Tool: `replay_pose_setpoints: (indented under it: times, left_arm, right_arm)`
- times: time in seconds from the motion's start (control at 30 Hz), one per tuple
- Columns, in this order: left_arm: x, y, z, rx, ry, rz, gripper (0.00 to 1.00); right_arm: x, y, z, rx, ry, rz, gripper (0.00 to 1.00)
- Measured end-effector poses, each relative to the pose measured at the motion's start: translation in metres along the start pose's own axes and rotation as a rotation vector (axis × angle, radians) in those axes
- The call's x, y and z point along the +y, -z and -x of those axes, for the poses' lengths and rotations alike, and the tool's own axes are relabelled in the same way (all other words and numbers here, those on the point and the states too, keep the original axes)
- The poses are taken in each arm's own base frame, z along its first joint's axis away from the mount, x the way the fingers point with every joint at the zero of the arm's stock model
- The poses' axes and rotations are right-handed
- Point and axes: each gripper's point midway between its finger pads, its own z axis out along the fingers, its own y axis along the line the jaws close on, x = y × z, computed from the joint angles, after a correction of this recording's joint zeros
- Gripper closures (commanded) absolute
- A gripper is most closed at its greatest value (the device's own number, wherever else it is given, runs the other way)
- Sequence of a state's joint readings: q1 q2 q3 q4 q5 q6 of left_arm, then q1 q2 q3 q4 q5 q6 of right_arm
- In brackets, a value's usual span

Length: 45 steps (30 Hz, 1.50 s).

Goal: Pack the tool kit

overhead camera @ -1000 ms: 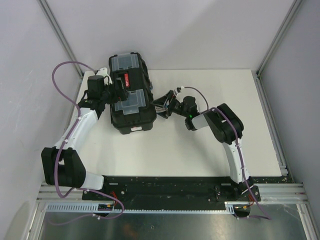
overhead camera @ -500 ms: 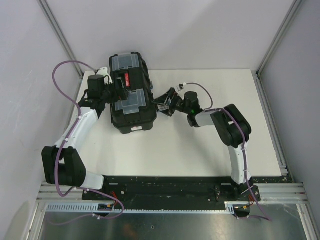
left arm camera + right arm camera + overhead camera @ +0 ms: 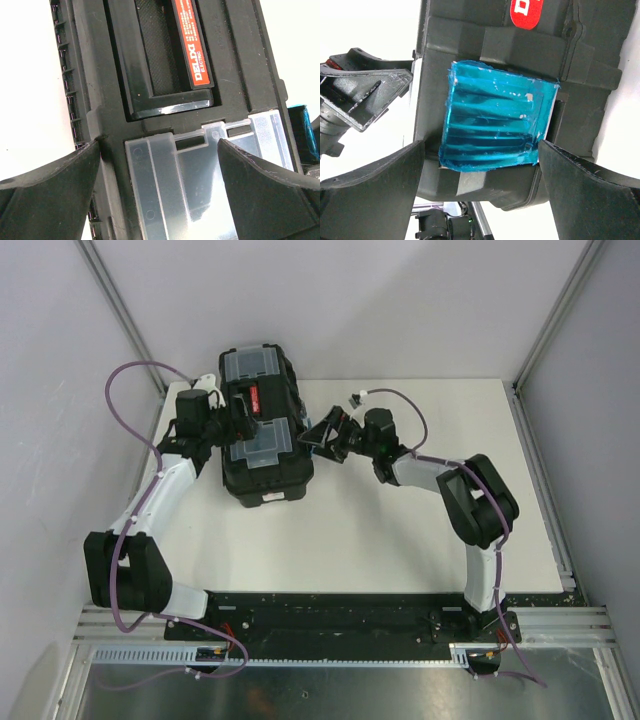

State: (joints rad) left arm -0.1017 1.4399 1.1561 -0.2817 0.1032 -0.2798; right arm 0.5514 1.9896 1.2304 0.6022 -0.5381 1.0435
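Observation:
The tool kit (image 3: 262, 440) is a black box with its lid down, standing at the table's back left. It has two clear lid compartments (image 3: 250, 364) and a red-marked handle (image 3: 192, 45). My left gripper (image 3: 236, 426) hovers open over the nearer clear compartment (image 3: 200, 185), one finger (image 3: 50, 195) out past the box's edge. My right gripper (image 3: 318, 434) is open at the box's right side. Its fingers (image 3: 592, 195) stand either side of the blue latch (image 3: 495, 122) without pinching it.
The box sits close to the left wall and back corner posts (image 3: 120, 310). White tabletop (image 3: 430, 530) stretches to the right and front of it. The black mounting rail (image 3: 340, 615) holding both arm bases runs along the near edge.
My right gripper has risen a little and turned slightly, staying by the box's latch side. The left arm and the box have stayed put.

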Motion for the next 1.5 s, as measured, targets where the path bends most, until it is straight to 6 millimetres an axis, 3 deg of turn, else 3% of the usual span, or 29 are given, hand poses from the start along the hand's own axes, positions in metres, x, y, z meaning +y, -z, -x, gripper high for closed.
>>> replay_pose_setpoints:
  times: [0.37, 0.77, 1.13, 1.5]
  left_arm:
    - [0.0, 0.0, 0.0, -0.001, 0.0, 0.001, 0.03]
    - [0.001, 0.0, 0.001, -0.003, 0.001, 0.004, 0.03]
    - [0.002, -0.001, 0.001, -0.006, 0.008, 0.013, 0.03]
    - [0.002, -0.001, 0.001, -0.009, 0.009, 0.013, 0.03]
  right_arm:
    - [-0.003, -0.004, 0.013, -0.045, 0.072, -0.085, 0.01]
    - [-0.001, 0.0, 0.015, -0.072, 0.13, -0.161, 0.02]
    - [0.037, -0.007, 0.007, -0.056, 0.213, -0.137, 0.02]
    - [0.04, -0.011, 0.004, -0.054, 0.265, -0.174, 0.02]
